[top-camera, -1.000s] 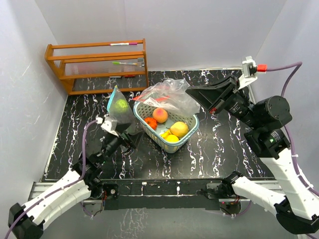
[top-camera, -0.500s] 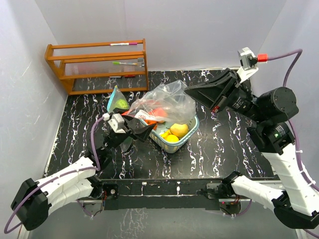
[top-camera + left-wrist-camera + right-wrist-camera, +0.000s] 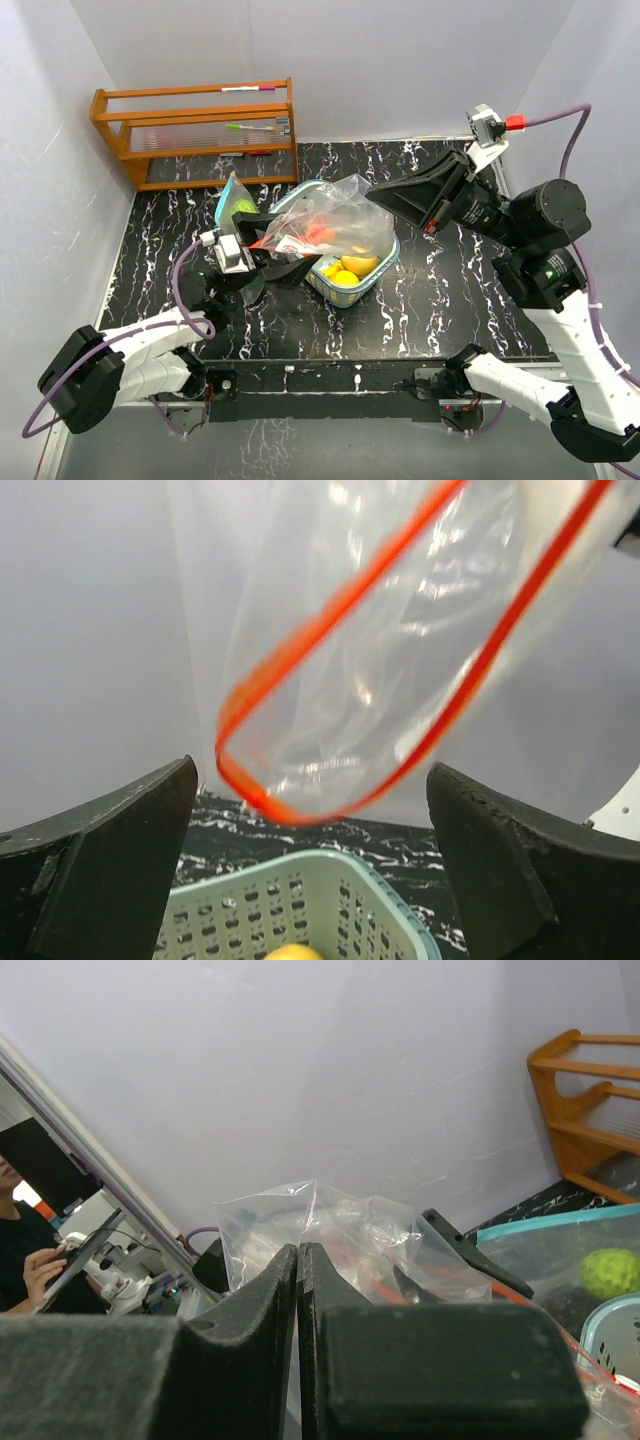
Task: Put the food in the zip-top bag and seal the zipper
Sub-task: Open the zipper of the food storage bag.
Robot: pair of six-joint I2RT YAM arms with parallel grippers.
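Bag [image 3: 340, 212] hung over basket [image 3: 380, 270], awaiting food [image 3: 352, 266].
Right fingers [image 3: 240, 1340] pinched it; left fingers [image 3: 110, 860], spread wide, should take one zipper lip [image 3: 262, 802] squarely.

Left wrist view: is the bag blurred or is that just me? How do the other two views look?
Left wrist: the zip-top bag and its red zipper edge are smeared, while the basket below is sharper. Right wrist: the right gripper fills the foreground, dark and soft, with bright highlights on the bag film. Top external: sharp and evenly lit, with glare on the bag.
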